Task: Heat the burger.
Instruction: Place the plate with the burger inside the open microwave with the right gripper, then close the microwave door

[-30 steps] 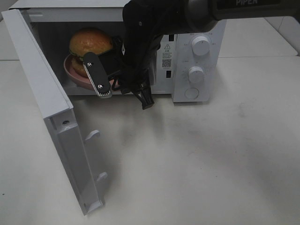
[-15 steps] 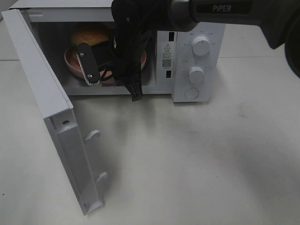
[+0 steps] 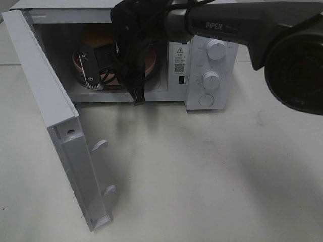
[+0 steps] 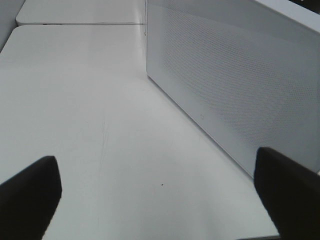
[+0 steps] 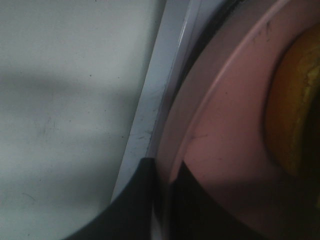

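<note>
The burger (image 3: 97, 35) sits on a pink plate (image 3: 77, 61) inside the open microwave (image 3: 212, 60), in the left part of the cavity. From the high camera only the top of its bun shows, a dim orange-brown dome in the cavity's shadow. The rest is hidden behind the black right arm (image 3: 227, 22) reaching in from the right. In the right wrist view its edge is a blurred golden-yellow curve on the plate, too close to make out the layers.

The right gripper (image 5: 162, 172) is closed on the plate's near rim, which is pinched between its two dark fingers just inside the microwave's white front sill (image 5: 150, 115). From above, the dark wrist camera lies across the plate's left near part. I cannot tell whether the plate rests on the cavity floor or is held clear of it.

The door (image 3: 45, 91) stands swung out to the near left. Two round knobs (image 3: 217, 49) are on the panel right of the cavity. The microwave stands on a white table (image 3: 202, 176).

The left gripper (image 4: 160, 192) is out of the high view. Its own camera shows its fingers spread wide over bare table with nothing between them, beside a white, finely dotted face of the microwave.
</note>
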Robot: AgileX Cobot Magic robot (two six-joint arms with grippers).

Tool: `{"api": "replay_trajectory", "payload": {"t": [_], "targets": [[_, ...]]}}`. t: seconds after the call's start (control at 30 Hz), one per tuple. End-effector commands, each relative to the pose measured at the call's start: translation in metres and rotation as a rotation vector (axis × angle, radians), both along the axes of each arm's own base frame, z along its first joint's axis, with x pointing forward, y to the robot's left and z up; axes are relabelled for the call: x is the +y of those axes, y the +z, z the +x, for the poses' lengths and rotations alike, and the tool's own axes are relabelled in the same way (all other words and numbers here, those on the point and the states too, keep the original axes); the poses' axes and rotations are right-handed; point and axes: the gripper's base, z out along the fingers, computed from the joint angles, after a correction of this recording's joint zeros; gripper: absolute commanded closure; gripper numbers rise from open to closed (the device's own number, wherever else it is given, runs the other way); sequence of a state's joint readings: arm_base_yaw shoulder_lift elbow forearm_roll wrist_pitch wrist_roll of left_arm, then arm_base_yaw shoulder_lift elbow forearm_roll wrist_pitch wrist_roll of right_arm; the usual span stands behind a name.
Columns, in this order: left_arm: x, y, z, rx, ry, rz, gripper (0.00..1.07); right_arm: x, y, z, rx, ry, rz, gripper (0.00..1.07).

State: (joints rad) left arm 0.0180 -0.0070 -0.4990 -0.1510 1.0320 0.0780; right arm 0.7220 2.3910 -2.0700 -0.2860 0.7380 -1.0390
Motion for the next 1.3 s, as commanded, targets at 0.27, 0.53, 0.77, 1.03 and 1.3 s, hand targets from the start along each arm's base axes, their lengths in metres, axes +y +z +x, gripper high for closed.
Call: {"api": "replay_trajectory", "payload": {"t": [0.27, 0.53, 0.77, 1.03, 1.3], "targets": [[0.000, -0.001, -0.003, -0.020, -0.002, -0.008, 0.06, -0.001, 0.006, 0.018, -0.069, -0.025, 0.045, 0.99], [0.000, -0.001, -0.003, -0.020, -0.002, -0.008, 0.06, -0.001, 0.003, 0.019, -0.063, -0.023, 0.041, 0.74], [0.000, -0.001, -0.003, -0.020, -0.002, -0.008, 0.06, -0.001, 0.002, 0.017, -0.046, -0.031, 0.045, 0.49], [0.000, -0.001, -0.003, -0.020, -0.002, -0.008, 0.06, 0.003, 0.003, 0.013, -0.020, -0.035, 0.112, 0.40], [0.000, -0.001, -0.003, -0.020, -0.002, -0.008, 0.06, -0.006, 0.000, 0.001, -0.050, 0.025, 0.126, 0.32]]}}
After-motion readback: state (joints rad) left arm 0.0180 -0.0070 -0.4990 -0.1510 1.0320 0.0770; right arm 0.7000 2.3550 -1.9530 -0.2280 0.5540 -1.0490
